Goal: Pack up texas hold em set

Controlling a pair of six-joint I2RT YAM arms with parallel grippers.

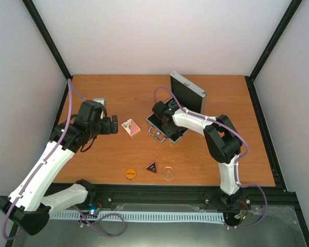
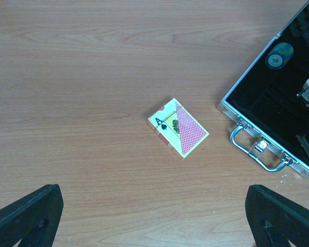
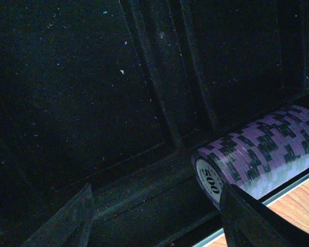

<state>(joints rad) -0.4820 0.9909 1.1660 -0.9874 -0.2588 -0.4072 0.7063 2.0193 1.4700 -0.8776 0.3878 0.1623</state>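
Texas hold em case (image 1: 187, 93) stands open under the right tool (image 3: 154, 191), whose jaws sit partly apart, clamping nothing, a row of purple chips (image 3: 262, 149) just beside one finger. Left tool (image 2: 153, 191) gapes wide and empty above the tabletop (image 2: 92, 77); card pack (image 2: 178, 127) lies ahead of it.

Overhead looking down, left wrist off to one side of case (image 2: 268, 98) (seen by all), right wrist close inside.
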